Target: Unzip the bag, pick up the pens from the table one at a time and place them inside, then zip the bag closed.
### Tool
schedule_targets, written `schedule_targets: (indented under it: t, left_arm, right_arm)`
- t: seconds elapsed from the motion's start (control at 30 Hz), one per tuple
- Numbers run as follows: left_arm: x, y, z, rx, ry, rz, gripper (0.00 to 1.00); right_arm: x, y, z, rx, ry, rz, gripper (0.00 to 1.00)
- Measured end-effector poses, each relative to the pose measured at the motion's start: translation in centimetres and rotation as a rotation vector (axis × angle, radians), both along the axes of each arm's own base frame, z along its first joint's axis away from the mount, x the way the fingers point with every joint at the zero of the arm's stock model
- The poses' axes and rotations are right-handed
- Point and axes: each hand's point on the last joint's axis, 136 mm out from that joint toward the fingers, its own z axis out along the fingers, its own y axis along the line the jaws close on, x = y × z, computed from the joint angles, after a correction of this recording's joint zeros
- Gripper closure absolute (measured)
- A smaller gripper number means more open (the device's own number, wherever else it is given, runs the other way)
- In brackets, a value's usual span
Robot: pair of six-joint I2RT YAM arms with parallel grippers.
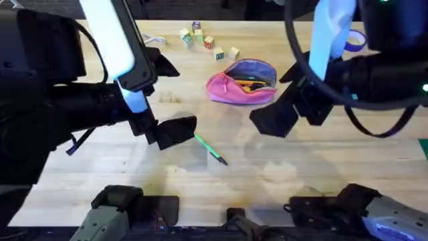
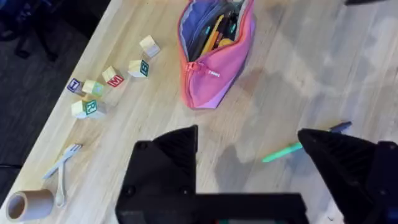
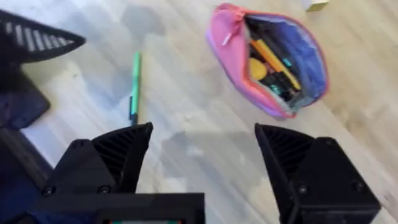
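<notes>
Overhead: the bag (image 1: 242, 82) lies unzipped at upper centre of the table (image 1: 301, 174), with bare wood below it. The green pen (image 1: 211, 148) lies at centre, just right of the left tool (image 1: 170, 132). The right tool (image 1: 284, 114) hovers right of the bag.

Left wrist: the left tool (image 2: 249, 149) spreads wide and holds nothing; the pen (image 2: 292, 149) sits at right, the bag (image 2: 217, 56) at top.

Right wrist: the right tool (image 3: 202, 146) gapes wide, empty; the bag (image 3: 267, 59) is upper right, the pen (image 3: 135, 87) upper left.

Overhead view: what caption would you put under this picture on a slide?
Two robot arms hover with open grippers, left and right, over an unzipped pink bag and a green pen on the table.
</notes>
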Motion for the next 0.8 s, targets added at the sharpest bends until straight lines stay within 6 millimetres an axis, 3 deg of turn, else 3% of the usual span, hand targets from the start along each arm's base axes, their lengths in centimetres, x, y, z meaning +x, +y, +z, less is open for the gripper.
schedule_targets:
  t: [0.47, 0.8]
  left_arm:
    - [0.0, 0.1, -0.1, 0.005, 0.002, 0.004, 0.008]
    - [-0.9, 1.6, -1.3, 0.084, 0.042, 0.070, 0.007]
  right_arm:
    - [-0.9, 1.0, 0.0, 0.035, 0.040, -0.014, 0.004]
    - [-2.6, 2.7, 0.3, 0.137, 0.141, 0.025, 0.004]
